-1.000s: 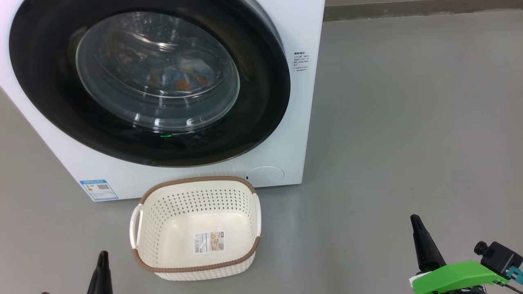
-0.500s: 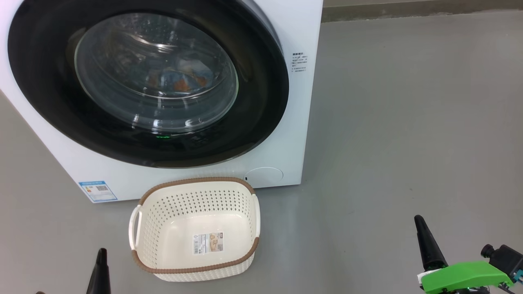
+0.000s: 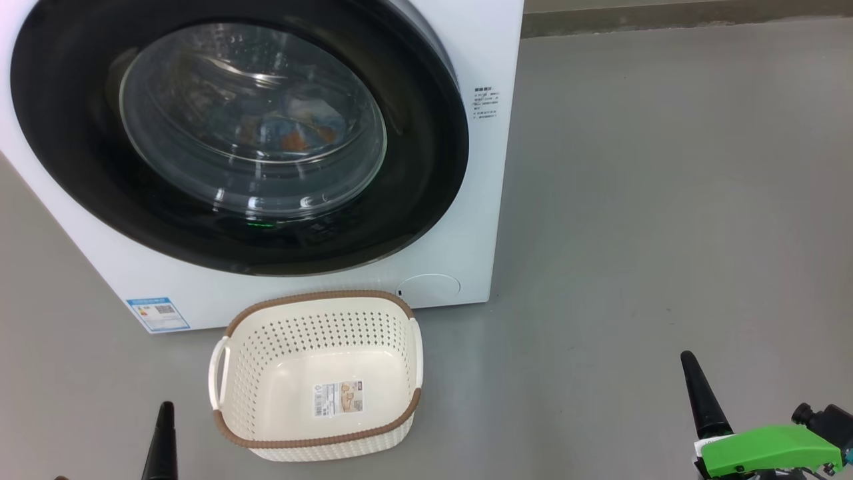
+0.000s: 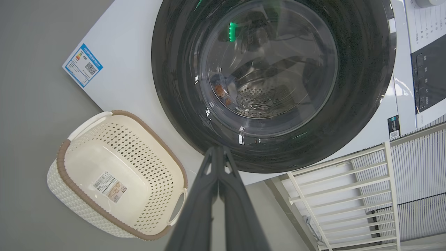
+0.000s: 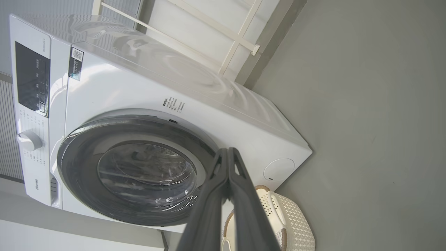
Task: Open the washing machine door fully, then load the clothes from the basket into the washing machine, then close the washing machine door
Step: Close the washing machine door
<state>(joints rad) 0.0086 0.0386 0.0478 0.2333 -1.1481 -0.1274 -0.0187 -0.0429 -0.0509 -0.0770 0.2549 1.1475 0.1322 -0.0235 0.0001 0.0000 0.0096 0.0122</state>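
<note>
L fingers (image 4: 216,157), R fingers (image 5: 228,157) clenched, empty; washing machine door (image 3: 66,153) shut (clothes (image 3: 300,133) inside); basket (image 3: 313,441) in front.

Bright, even light, faint shadows on grey floor (image 3: 666,200). Glare streaks on glossy black round door w/ glass bowl (image 3: 253,120). Wrist views warp at edges.

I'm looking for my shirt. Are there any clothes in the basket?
No, the basket has just a label sticker on its bare bottom.
</note>
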